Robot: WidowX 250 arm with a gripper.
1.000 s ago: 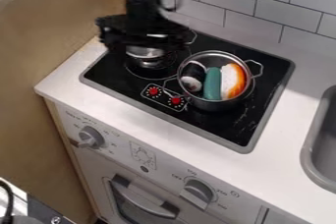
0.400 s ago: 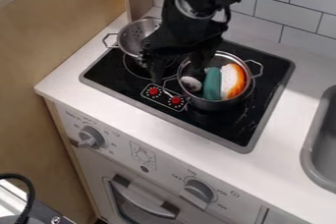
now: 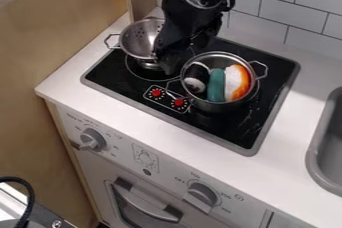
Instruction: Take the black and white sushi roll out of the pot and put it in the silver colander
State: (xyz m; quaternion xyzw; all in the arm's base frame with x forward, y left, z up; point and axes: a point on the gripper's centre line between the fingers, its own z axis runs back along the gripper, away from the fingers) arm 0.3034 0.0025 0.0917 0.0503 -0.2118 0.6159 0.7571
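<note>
Toy kitchen, pale counter [image 3: 284, 139], black stovetop [image 3: 224, 128] with grey edging. Gripper [image 3: 169, 66] low over the stovetop, between colander [image 3: 135, 44] and metal pot [image 3: 220, 106]; jaws too dark to tell whether clenched or released. Pot holds, side by side: black-and-white piece [image 3: 195, 83], teal piece [image 3: 216, 86], white-and-orange piece [image 3: 237, 83]. Two red knobs [image 3: 178, 102] printed-panel side, near pot. White tiled wall [image 3: 270, 14] behind; wooden panel [image 3: 57, 47] at left; grey sink [image 3: 312, 159] at right; oven front [image 3: 147, 172] below, two grey dials [image 3: 200, 196].
</note>
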